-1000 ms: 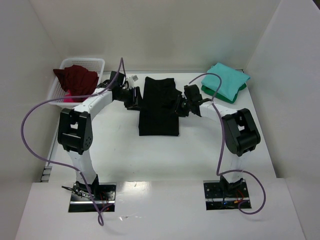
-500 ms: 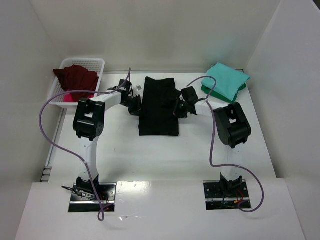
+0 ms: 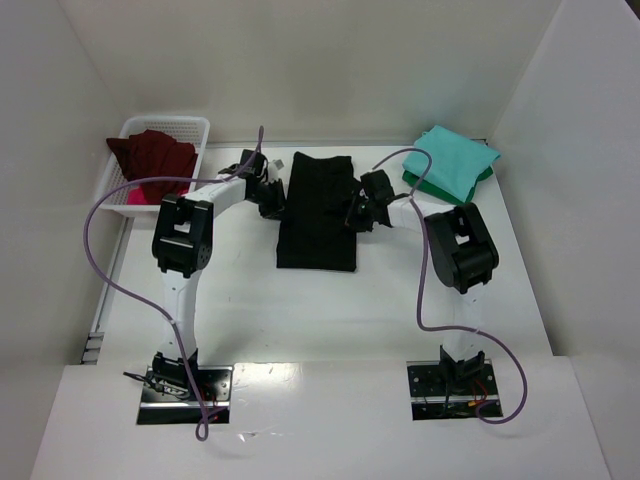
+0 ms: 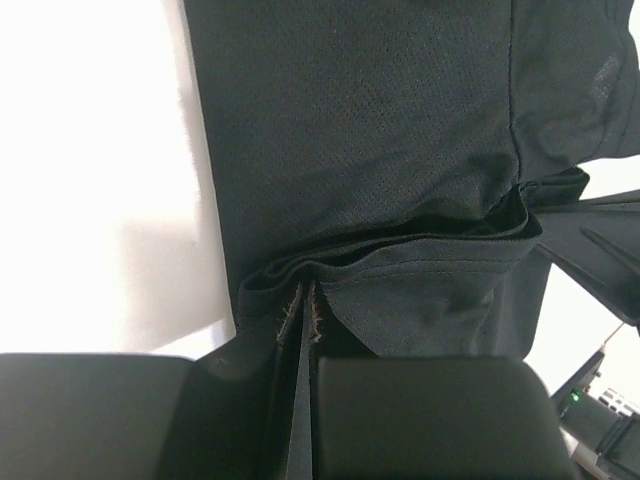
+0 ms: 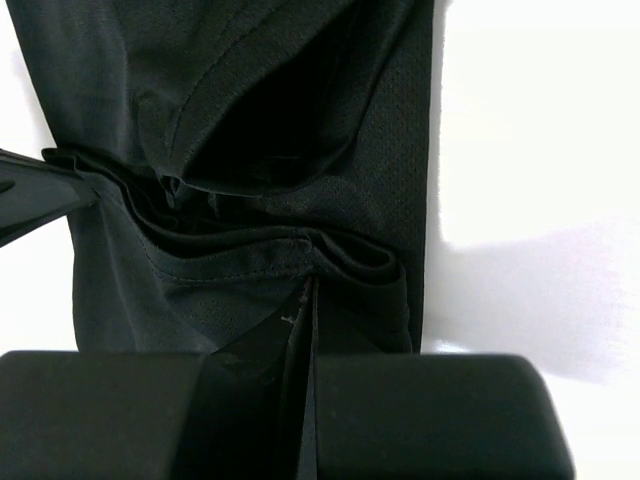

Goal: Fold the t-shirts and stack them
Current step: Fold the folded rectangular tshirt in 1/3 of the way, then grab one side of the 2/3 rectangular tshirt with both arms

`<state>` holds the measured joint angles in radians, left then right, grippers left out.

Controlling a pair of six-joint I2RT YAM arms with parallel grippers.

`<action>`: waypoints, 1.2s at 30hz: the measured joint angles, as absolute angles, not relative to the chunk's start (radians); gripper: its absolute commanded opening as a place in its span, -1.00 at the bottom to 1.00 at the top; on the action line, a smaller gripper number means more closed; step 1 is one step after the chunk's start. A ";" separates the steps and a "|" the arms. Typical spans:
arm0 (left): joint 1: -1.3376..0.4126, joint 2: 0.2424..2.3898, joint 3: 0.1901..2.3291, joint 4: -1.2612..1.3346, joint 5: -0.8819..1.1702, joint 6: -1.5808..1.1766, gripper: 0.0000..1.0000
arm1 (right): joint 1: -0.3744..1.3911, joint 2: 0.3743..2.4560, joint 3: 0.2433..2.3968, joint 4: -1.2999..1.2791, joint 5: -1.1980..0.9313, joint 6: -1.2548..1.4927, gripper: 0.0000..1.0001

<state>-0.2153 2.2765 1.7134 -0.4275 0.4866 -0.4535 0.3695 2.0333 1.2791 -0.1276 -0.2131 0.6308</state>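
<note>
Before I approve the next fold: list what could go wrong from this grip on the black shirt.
1. The left pincer and right pincer are shut on bunched edge layers of the black t-shirt; a lift may catch only some layers and undo the fold.
2. In the top view the two grips look not quite level along the shirt, so the next fold could come out skewed.

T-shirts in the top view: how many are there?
4. The black shirt lies mid-table, pinched by the left claw and right claw. The maroon shirt is in the basket, far left. The teal shirt sits atop the dark green shirt, far right. More may be hidden in the basket.
</note>
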 measured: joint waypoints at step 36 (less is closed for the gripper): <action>-0.266 1.744 1.070 -0.359 0.353 -0.546 0.42 | 0.379 1.581 0.839 -0.215 -0.186 0.637 0.45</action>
<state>-0.2661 1.7438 1.0704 -0.3588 0.3528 -0.5456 0.3791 1.5810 0.8394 -0.2147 -0.1864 0.6373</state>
